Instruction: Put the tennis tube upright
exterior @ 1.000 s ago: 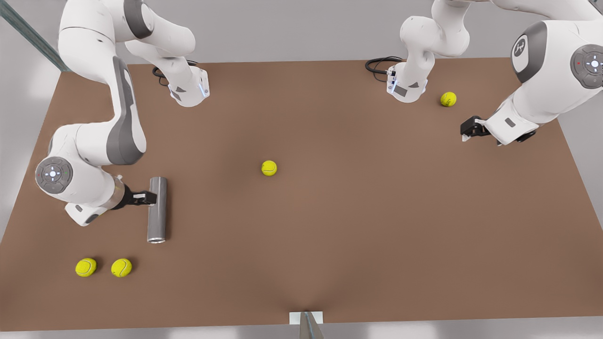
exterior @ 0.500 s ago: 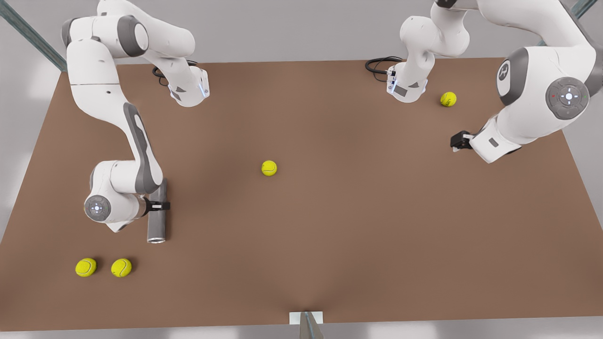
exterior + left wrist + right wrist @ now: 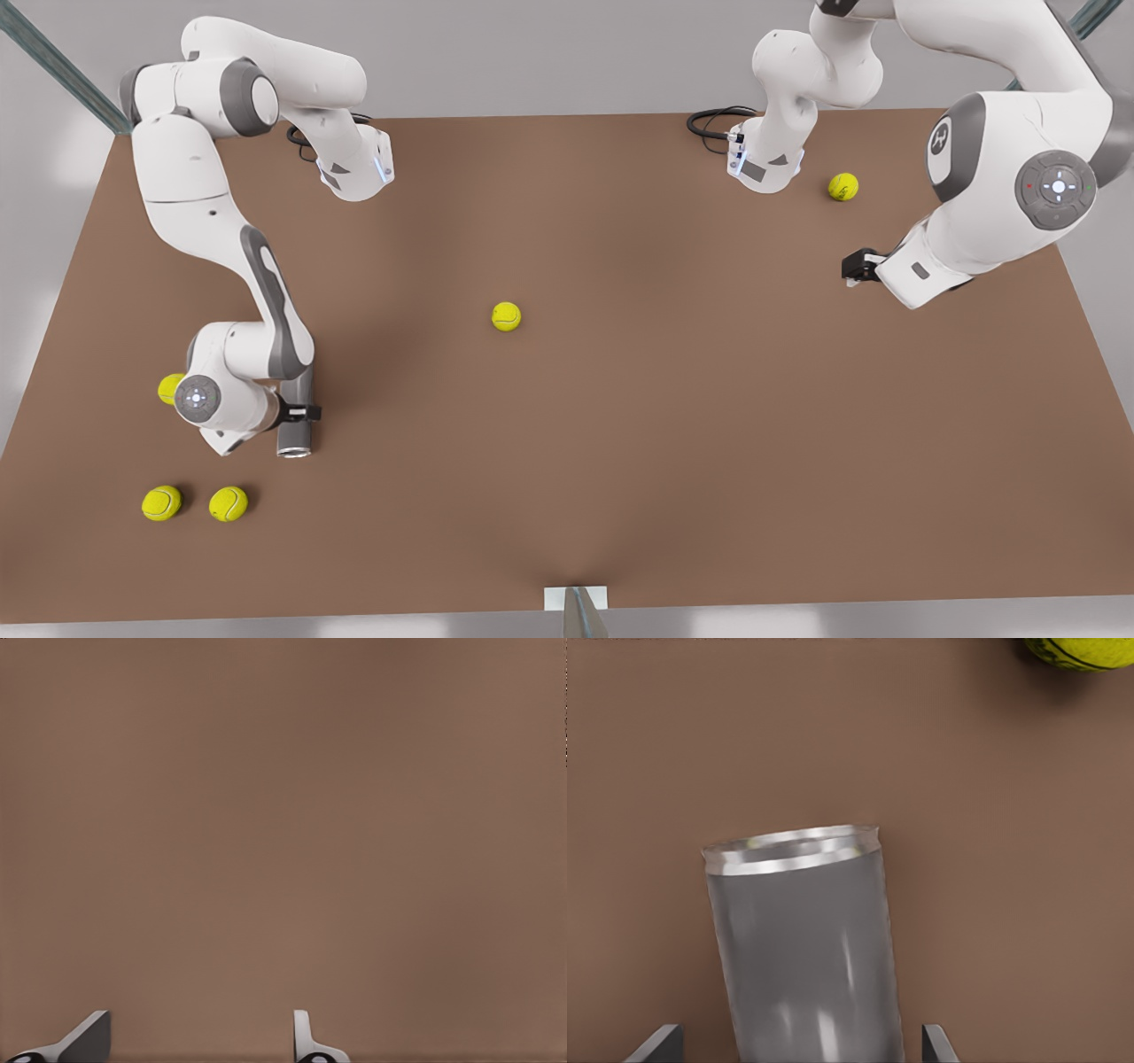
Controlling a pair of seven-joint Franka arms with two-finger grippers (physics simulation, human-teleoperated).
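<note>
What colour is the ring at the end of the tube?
Shiny silver, lighter than the grey tennis tube; clearest in the right wrist view.

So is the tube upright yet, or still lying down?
Lying down. The tube lies flat on the table, silver rim toward the camera. The right gripper straddles it, fingers either side. The left gripper waits apart.
</note>
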